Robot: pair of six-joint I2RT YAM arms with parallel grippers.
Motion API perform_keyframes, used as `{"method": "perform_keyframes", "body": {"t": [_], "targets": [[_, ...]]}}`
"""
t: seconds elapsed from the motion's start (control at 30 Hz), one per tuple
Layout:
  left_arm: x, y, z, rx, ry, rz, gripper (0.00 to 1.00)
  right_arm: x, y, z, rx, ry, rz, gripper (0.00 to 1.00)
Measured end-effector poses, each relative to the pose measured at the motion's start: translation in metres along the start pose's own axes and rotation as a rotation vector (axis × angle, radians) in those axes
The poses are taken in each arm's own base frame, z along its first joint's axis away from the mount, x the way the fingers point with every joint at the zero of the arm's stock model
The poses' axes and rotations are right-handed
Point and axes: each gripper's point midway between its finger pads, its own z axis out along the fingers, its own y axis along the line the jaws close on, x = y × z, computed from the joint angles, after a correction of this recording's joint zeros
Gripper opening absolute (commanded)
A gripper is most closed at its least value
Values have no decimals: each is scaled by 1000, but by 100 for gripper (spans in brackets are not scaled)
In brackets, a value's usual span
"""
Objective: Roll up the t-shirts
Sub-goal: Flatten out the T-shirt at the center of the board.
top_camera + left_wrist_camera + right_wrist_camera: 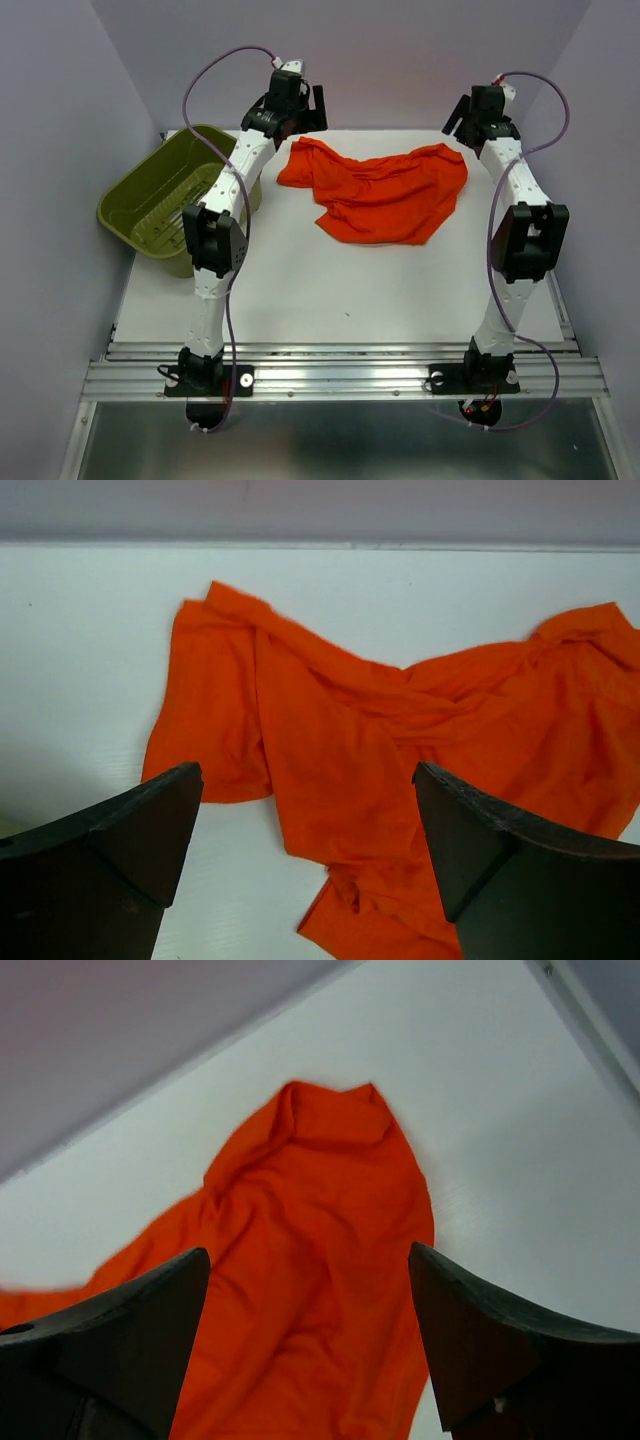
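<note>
Above the t-shirt (385, 195), left gripper (308, 770) and right gripper (308, 1252) gape, apparently touching nothing.

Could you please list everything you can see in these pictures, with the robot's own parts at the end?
t-shirt: one, orange-red, lying crumpled on the far half of the table
basket: one, olive-green, at the table's far left corner, nothing visible inside
table: one, white, under everything
rail: one, silver metal, along the near edge, carrying both arm bases
left gripper: one, black fingers, open, over the shirt's left end
right gripper: one, black fingers, open, over the shirt's right end
</note>
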Motion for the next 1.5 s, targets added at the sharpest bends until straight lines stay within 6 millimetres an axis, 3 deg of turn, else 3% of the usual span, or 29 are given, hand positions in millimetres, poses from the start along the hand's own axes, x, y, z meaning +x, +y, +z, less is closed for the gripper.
{"method": "perform_keyframes", "body": {"t": [0.07, 0.13, 0.23, 0.37, 0.43, 0.5, 0.53, 0.67, 0.8, 0.93, 1.0, 1.03, 1.13, 1.23, 1.33, 1.5], "targets": [[17, 6, 5, -5, 43, 0, 99, 16, -1, -10, -32, 46, 5, 86], [32, 13, 6, -14, 82, -1, 99, 40, -4, -35, -67, 108, 5, 85], [36, 14, -2, -12, 97, -1, 99, 70, 0, -72, -125, 158, 0, 83], [26, 2, -27, 17, 74, 2, 99, 141, 23, -126, -239, 272, -15, 79], [18, -7, -42, 36, 53, 4, 99, 179, 31, -143, -283, 341, -16, 77], [12, -17, -58, 59, 30, 7, 99, 219, 34, -156, -306, 417, -12, 77], [10, -22, -64, 68, 22, 9, 99, 250, 31, -165, -305, 485, -15, 77], [3, -41, -81, 98, -6, 19, 99, 300, 23, -171, -283, 610, 33, 78], [13, -49, -81, 101, 4, 30, 99, 310, 33, -160, -293, 623, 93, 77], [34, -46, -74, 75, 48, 43, 99, 316, 46, -143, -302, 613, 135, 67], [46, -43, -71, 61, 75, 46, 99, 313, 54, -136, -312, 597, 152, 53], [50, -40, -70, 55, 82, 45, 99, 313, 58, -131, -313, 593, 164, 31], [59, -36, -70, 43, 102, 45, 99, 316, 60, -120, -294, 578, 172, 3], [61, -32, -73, 30, 102, 46, 99, 314, 53, -116, -264, 558, 175, 1], [62, -28, -79, 20, 98, 46, 99, 304, 33, -120, -238, 531, 189, 1], [72, -23, -87, 14, 110, 49, 99, 256, -61, -120, -80, 415, 301, 1]]}}
